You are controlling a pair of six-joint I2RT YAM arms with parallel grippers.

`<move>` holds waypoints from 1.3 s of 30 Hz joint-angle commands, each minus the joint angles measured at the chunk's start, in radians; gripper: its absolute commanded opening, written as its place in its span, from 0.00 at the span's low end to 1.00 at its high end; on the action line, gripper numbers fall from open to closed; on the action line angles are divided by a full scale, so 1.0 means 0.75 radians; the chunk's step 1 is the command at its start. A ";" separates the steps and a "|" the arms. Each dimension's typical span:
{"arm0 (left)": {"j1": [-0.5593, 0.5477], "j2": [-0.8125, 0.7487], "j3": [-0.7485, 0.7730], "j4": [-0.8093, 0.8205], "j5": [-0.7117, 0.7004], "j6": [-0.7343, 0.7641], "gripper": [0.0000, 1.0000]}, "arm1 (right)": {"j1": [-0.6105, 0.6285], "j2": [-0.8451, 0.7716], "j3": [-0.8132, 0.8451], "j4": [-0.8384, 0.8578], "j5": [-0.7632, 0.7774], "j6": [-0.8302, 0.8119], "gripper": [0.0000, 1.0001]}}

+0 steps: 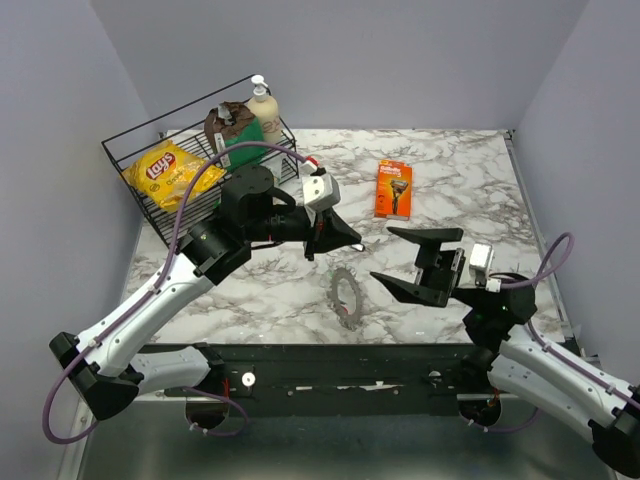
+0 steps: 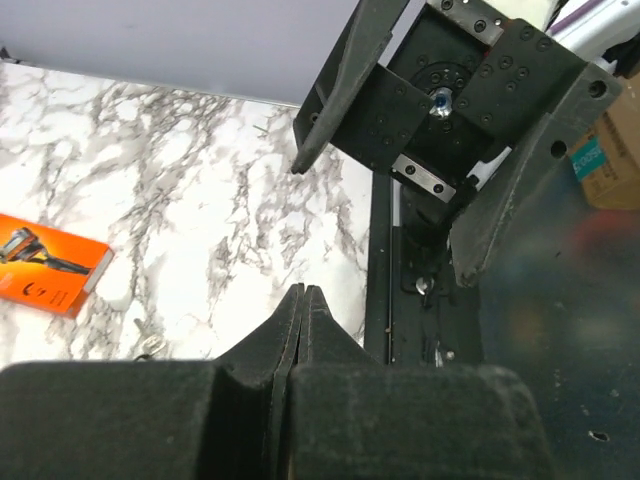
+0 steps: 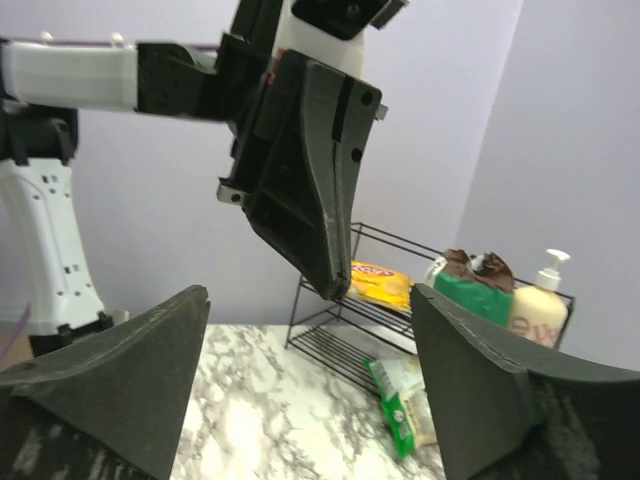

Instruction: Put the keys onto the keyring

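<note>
A wire basket (image 1: pixel 125 160) holding a Lay's bag (image 1: pixel 163 172) stands at the far left of the table (image 1: pixel 470 180). The left gripper (image 1: pixel 352 243) hovers mid-table, its 2 fingers pressed shut. Just nearer the arms, the keyring (image 1: pixel 345 297) lies flat on the marble. An orange razor pack (image 1: pixel 393 188) lies farther back. The right gripper (image 1: pixel 382 254) faces the left one, jaws wide apart, holding nothing.

arms (image 1: pixel 140 312): white shells, black joints | cables (image 1: pixel 183 205): purple | fingers (image 1: pixel 425 238): black

Even bright light, soft shadows
</note>
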 commanded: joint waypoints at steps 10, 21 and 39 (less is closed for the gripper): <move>-0.011 0.007 -0.064 -0.203 -0.291 0.091 0.00 | 0.002 0.052 0.175 -0.626 0.082 -0.279 0.93; 0.197 -0.014 -0.412 0.090 -0.587 -0.326 0.19 | 0.004 0.340 0.259 -0.769 0.082 -0.201 0.98; 1.085 -0.204 -0.993 0.452 -0.179 -0.823 0.80 | 0.186 1.183 0.702 -1.135 -0.018 -0.170 0.91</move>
